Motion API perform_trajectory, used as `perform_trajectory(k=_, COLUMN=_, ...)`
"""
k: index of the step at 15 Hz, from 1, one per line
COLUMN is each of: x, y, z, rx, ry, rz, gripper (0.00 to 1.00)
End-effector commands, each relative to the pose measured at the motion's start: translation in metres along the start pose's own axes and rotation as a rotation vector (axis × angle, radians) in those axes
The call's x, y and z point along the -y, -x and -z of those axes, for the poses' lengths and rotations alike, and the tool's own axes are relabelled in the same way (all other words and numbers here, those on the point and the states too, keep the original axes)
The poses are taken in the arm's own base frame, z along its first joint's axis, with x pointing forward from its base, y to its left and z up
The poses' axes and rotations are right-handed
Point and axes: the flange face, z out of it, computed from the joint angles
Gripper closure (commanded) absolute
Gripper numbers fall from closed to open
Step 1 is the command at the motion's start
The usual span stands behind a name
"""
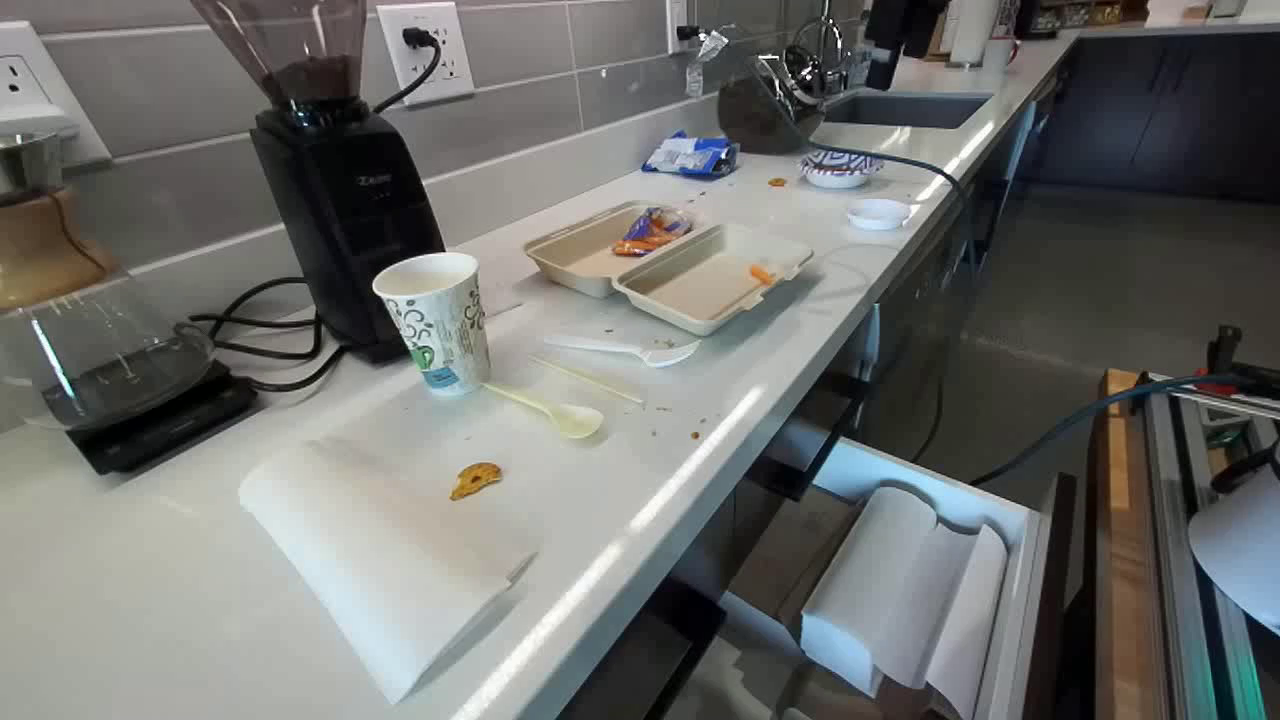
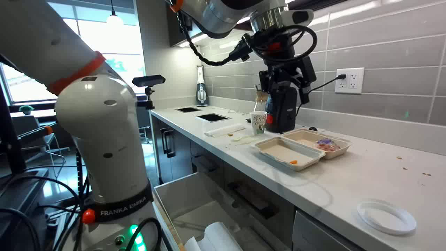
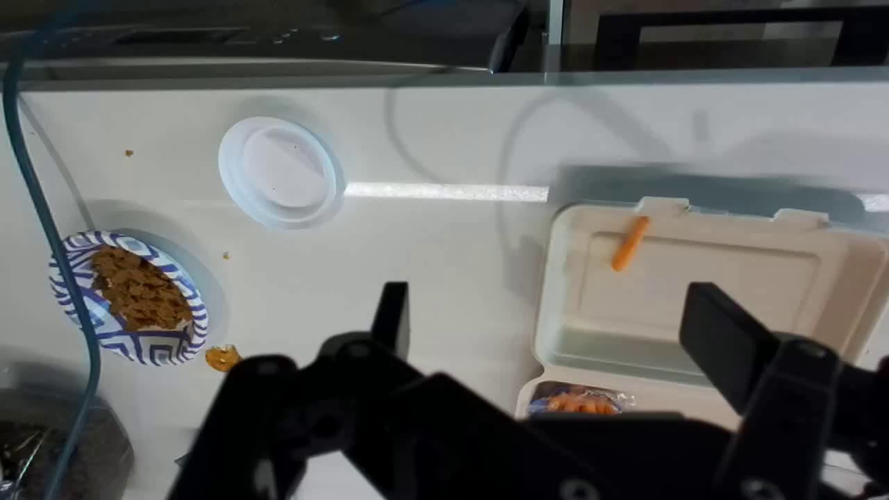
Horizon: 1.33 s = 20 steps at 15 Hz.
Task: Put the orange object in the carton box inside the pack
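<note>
One small orange stick (image 3: 630, 244), shaped like a baby carrot, lies inside your open, beige hinged carton box (image 3: 701, 278), in the half nearer the front edge of the white counter (image 3: 451, 236), close to the tabbed rim. The other half, toward the gray tiled wall (image 1: 520, 90), holds your clear-and-blue plastic pack (image 1: 655, 230), with orange pieces visible through the film. Your black two-fingered gripper (image 3: 549, 305) hangs above the counter, its fingers (image 3: 726, 340) spread wide apart. Past one end of the box, the wrist view gives you a shallow round white dish (image 3: 281, 173) and, near it, a blue-and-white patterned paper bowl (image 3: 149, 347) of brown flakes (image 3: 142, 292). Past the opposite end, in an exterior view, you can see a white plastic fork (image 1: 615, 347), a pale yellow plastic spoon (image 1: 572, 420) and an upright white printed paper cup (image 1: 440, 325), which stands just beside a black coffee grinder (image 1: 340, 220) with a clear hopper (image 1: 300, 45).
</note>
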Motion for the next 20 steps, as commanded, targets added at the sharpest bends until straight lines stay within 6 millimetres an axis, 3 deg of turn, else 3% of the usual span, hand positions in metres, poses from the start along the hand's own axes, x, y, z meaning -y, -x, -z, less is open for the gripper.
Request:
perform_trajectory(k=1, x=0.0, y=0.0, z=0.001, rx=0.001, ry=0.0, rz=0.0, gripper=0.0)
perform_trajectory(k=6, x=0.0, y=0.0, z=0.001, rx=0.001, ry=0.0, rz=0.0, gripper=0.0)
perform_trajectory(k=8, x=0.005, y=-0.014, z=-0.023, rx=-0.041, ry=-0.092, rz=0.037, gripper=0.0)
perform_trajectory(k=12, x=0.038, y=-0.052, z=-0.066, rx=-0.186, ry=-0.217, rz=0.146, gripper=0.0)
perform_trajectory(k=15, x=0.066, y=-0.07, z=-0.089, rx=-0.237, ry=-0.33, rz=0.245, gripper=0.0)
perform_trajectory(k=17, x=0.079, y=-0.075, z=-0.088, rx=-0.241, ry=-0.433, rz=0.317, gripper=0.0)
perform_trajectory(k=20, x=0.081, y=-0.073, z=-0.096, rx=-0.167, ry=-0.576, rz=0.392, gripper=0.0)
